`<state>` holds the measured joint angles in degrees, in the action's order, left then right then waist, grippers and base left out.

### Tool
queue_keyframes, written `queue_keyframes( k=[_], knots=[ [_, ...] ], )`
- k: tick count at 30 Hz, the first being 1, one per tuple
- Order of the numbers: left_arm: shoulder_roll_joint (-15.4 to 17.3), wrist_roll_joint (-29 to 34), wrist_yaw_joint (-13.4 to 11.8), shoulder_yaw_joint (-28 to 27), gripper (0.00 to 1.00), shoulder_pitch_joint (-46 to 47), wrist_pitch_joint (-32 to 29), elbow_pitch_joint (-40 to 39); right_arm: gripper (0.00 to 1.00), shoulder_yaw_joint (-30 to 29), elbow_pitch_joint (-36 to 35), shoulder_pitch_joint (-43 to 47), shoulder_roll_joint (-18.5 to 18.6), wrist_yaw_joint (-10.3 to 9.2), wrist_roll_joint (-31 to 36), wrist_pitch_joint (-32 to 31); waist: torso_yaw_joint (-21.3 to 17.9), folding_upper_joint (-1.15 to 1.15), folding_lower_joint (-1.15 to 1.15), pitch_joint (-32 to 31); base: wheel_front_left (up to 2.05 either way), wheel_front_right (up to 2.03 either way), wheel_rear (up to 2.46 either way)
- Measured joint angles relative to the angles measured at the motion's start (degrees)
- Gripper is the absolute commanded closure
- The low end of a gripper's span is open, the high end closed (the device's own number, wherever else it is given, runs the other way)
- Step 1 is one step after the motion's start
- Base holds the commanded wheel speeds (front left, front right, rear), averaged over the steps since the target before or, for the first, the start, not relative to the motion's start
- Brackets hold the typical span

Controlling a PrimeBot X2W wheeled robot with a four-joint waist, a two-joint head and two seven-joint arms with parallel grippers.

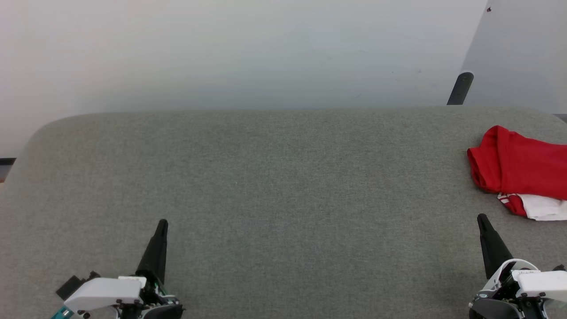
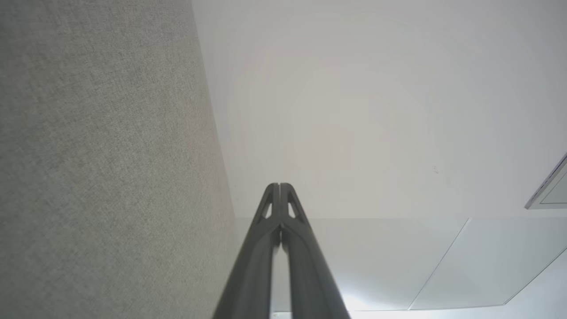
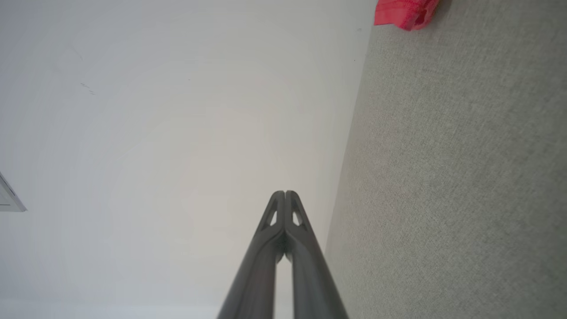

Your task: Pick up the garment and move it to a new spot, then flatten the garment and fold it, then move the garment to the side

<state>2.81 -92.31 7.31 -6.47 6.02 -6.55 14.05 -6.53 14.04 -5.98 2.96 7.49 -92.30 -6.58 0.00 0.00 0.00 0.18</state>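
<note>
A grey felt-covered worktop (image 1: 283,186) with rounded far corners spreads wide before a plain white wall (image 1: 221,53). Its middle and left half are bare cloth.

The red T-shirt (image 1: 518,166) lies bunched in a loose, folded heap at the worktop's right edge, closer to the far right corner than to the near one, and the head view cuts it off at the side. Red fabric sits on top. A white sleeve with a thin red-and-white striped cuff pokes out from under its near side. In the right wrist view a scrap of the same red cloth shows at the top edge.

The left gripper (image 1: 162,223) hangs over the near left part of the worktop, its two long dark fingers pressed together and holding nothing. The right gripper (image 1: 482,218) hangs over the near right part, just short of the T-shirt and apart from it, its fingers likewise pressed tip to tip on nothing.

A short dark post (image 1: 460,88) rises behind the far right corner, leaning against the pale background.
</note>
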Motion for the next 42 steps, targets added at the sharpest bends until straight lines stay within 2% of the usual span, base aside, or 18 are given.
queue_keyframes(
  k=[42],
  knots=[
    [0.0, 0.0, 0.0, 0.0, 1.0, 0.0, 0.0, 0.0, 1.0, 0.0, 0.0, -0.2, 0.0, 0.0, 0.0, 0.0, 0.0, 0.0, 0.0, 0.0, 0.0, 0.0, 0.0]
  ],
)
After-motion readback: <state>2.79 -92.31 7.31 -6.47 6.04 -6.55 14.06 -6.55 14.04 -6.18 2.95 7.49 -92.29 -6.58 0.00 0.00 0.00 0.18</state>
